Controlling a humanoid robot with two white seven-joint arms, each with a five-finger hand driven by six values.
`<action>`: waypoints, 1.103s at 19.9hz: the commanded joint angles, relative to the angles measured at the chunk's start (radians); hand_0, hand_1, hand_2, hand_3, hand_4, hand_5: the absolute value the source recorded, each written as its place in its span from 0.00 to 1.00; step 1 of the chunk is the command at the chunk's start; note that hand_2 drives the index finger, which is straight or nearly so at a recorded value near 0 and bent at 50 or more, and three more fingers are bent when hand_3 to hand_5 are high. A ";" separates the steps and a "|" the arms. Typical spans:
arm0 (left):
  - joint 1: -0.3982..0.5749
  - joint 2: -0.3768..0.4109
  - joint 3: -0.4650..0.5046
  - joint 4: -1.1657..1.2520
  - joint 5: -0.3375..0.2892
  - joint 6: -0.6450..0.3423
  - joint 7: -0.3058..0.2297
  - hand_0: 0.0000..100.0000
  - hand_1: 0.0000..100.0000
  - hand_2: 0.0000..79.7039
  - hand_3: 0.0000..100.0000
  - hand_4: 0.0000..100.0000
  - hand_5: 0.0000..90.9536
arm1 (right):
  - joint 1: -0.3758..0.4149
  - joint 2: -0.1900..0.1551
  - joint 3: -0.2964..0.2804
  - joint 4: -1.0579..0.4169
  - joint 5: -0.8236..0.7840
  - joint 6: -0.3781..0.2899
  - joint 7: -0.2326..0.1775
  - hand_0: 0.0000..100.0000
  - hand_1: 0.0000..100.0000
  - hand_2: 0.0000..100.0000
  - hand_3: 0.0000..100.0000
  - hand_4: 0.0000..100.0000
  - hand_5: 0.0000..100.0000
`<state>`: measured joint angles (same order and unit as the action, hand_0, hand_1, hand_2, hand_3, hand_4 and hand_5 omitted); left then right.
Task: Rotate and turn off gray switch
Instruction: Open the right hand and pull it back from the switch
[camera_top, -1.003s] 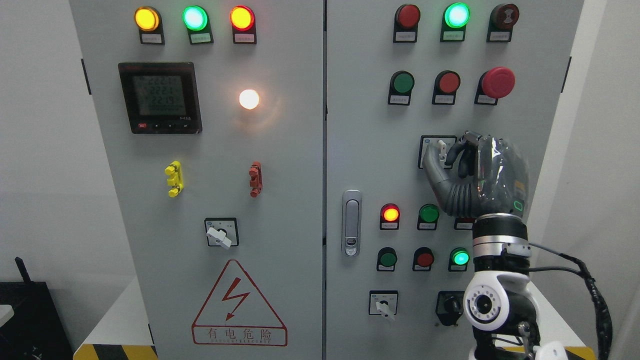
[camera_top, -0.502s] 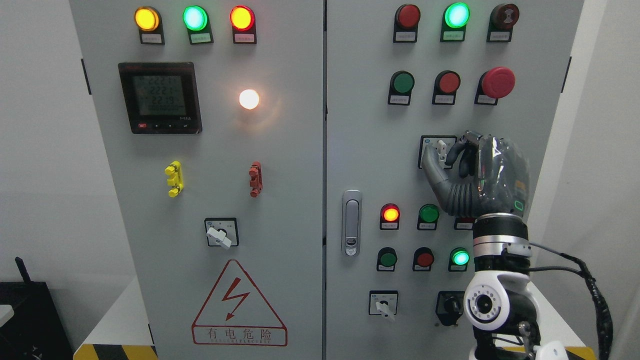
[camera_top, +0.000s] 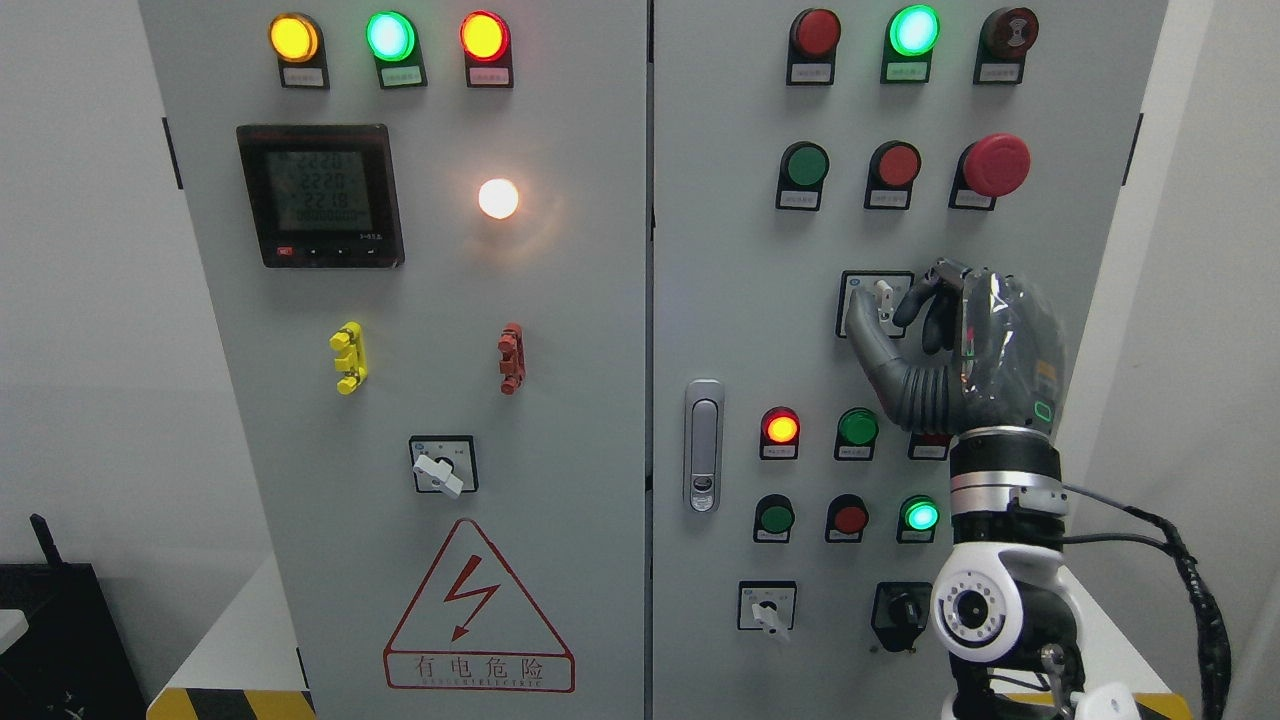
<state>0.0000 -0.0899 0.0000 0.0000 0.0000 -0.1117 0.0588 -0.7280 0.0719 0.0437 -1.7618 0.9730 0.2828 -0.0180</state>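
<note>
The gray rotary switch (camera_top: 884, 293) sits in a black square plate on the right cabinet door, below the red and green push buttons. Its pale handle points straight up. My right hand (camera_top: 884, 308) rises from the lower right, with the thumb left of the handle and the curled fingers (camera_top: 915, 298) right of it. Thumb and fingers pinch the handle, and its lower part shows. The left hand does not show.
Similar rotary switches sit at the lower right (camera_top: 767, 607) and on the left door (camera_top: 442, 465). A red mushroom button (camera_top: 995, 163) is above the hand and lit lamps (camera_top: 781, 428) below it. The door latch (camera_top: 703, 445) is to the left. A black knob (camera_top: 903, 610) sits near my forearm.
The right hand and wrist have shifted slightly to the right and up. The switch handle now stands a little more upright and more of it shows.
</note>
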 joint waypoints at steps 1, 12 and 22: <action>-0.009 -0.001 0.008 -0.025 0.020 0.000 -0.001 0.12 0.39 0.00 0.00 0.00 0.00 | 0.004 -0.003 -0.002 -0.004 0.000 -0.001 -0.003 0.33 0.41 0.70 1.00 0.98 1.00; -0.009 -0.001 0.008 -0.025 0.020 0.000 -0.001 0.12 0.39 0.00 0.00 0.00 0.00 | 0.018 -0.015 -0.008 -0.031 -0.004 -0.011 -0.010 0.29 0.36 0.70 0.99 0.97 1.00; -0.009 -0.001 0.008 -0.025 0.020 0.000 -0.001 0.12 0.39 0.00 0.00 0.00 0.00 | 0.100 -0.038 -0.021 -0.168 -0.008 -0.059 -0.058 0.21 0.33 0.69 0.99 0.97 1.00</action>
<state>0.0000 -0.0901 0.0000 0.0000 0.0000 -0.1119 0.0600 -0.6736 0.0531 0.0163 -1.8231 0.9681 0.2500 -0.0451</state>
